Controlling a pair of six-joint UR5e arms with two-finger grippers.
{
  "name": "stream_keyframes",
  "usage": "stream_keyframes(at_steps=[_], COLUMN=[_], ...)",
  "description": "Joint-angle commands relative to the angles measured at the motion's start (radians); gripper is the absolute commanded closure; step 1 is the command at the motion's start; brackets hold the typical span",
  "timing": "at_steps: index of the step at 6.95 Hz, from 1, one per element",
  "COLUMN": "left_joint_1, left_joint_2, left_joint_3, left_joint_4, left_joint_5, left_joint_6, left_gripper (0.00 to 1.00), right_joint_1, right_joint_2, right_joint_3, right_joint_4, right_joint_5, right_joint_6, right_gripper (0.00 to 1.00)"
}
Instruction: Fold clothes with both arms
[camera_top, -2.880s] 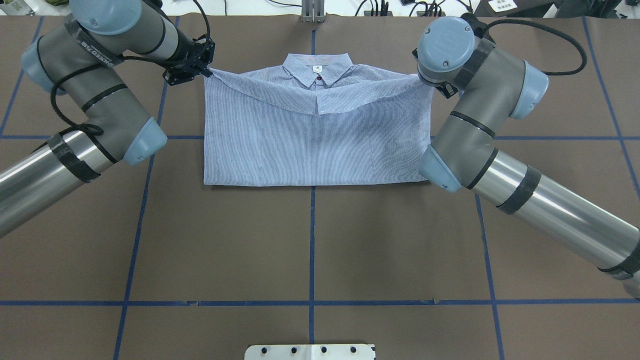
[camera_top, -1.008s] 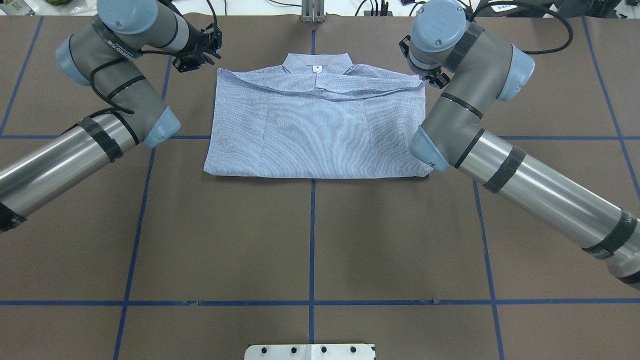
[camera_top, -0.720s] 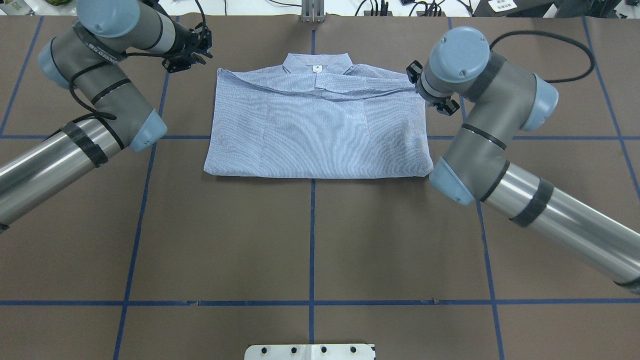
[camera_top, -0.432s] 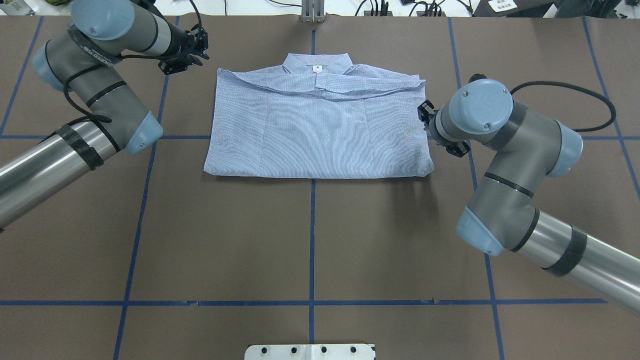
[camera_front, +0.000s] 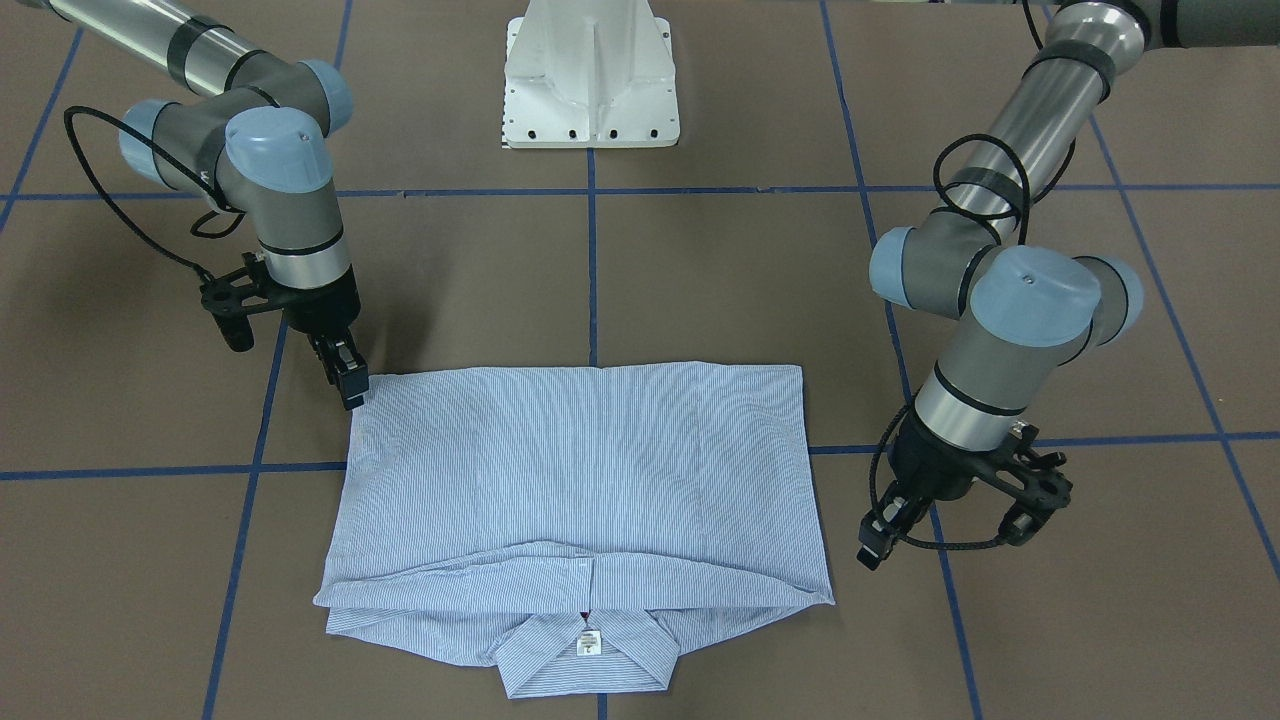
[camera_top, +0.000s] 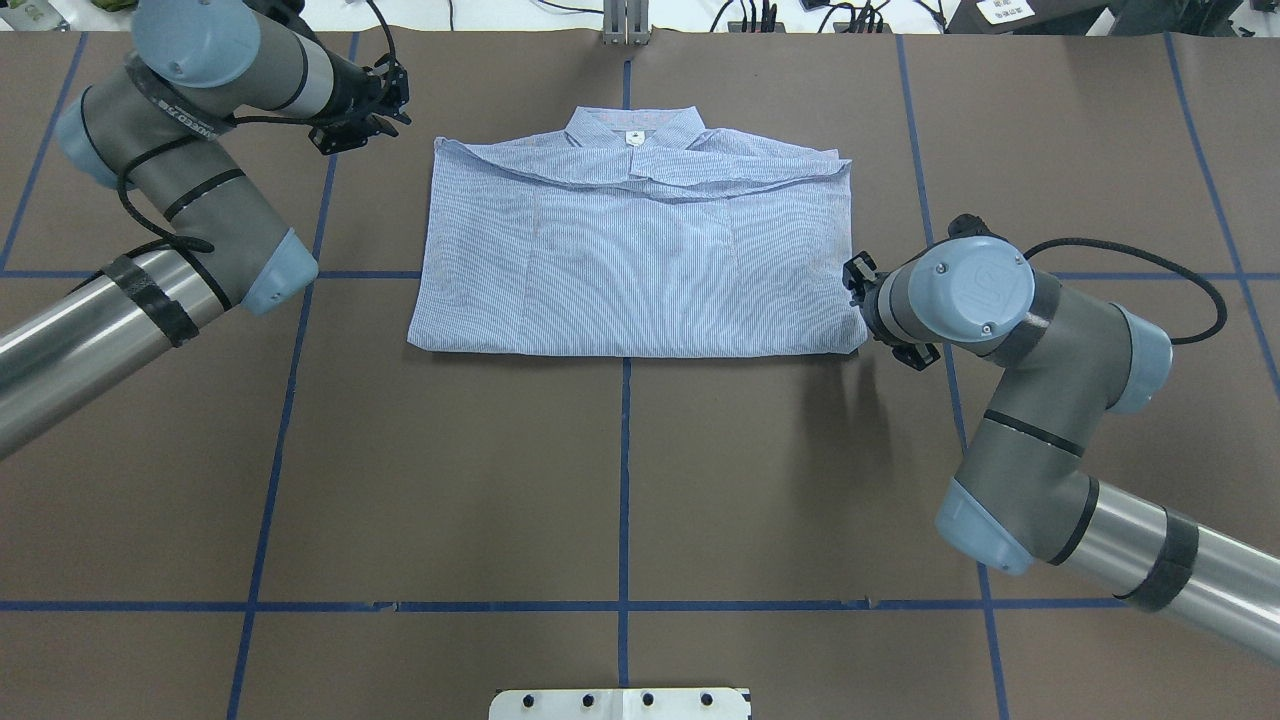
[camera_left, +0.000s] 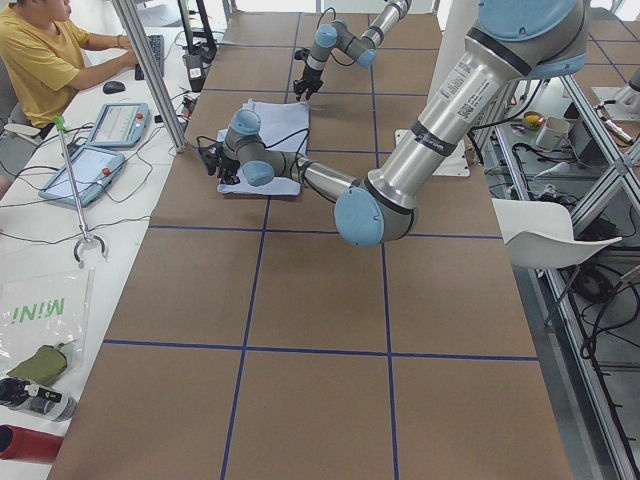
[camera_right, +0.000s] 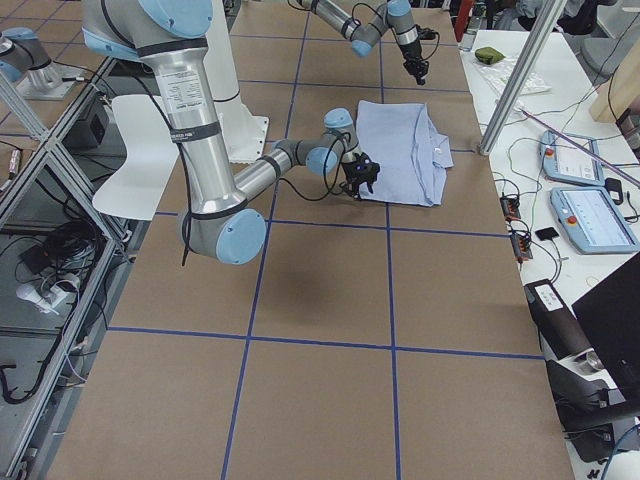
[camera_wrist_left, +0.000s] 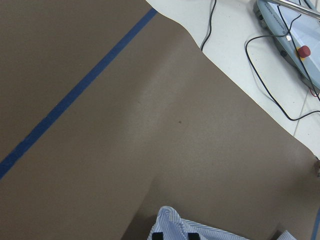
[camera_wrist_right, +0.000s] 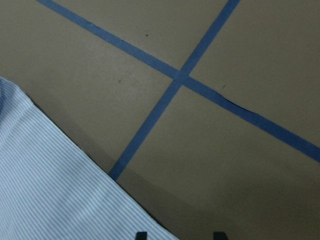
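Our right gripper (camera_front: 350, 385), jaws apart, hangs at a robot-side corner of the folded shirt (camera_front: 580, 470); our left gripper (camera_front: 873, 545), also parted, hovers just beside the collar end; the shirt lies flat on the brown table (camera_front: 700, 280).

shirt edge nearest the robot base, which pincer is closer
Right. The right pincer is at a corner of that shirt edge; the left pincer is beside the collar end, off the cloth.
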Motion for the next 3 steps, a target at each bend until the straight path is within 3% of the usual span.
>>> stream_keyframes(at_steps=[1, 3], left_joint_1=[0.001, 0.001], left_joint_2=[0.005, 0.006], left_joint_3=[-0.004, -0.004], left_joint_4=[0.002, 0.002], left_joint_5=[0.003, 0.015], left_joint_6=[0.0, 0.0], left_gripper=[0.72, 0.72], right_joint_1=[-0.021, -0.04], right_joint_2=[-0.017, -0.017], right_joint_3=[-0.004, -0.012], right_joint_4=[0.053, 0.053], right_joint_5=[-0.009, -0.021], right_joint_6=[0.017, 0.015], right_gripper=[0.34, 0.33])
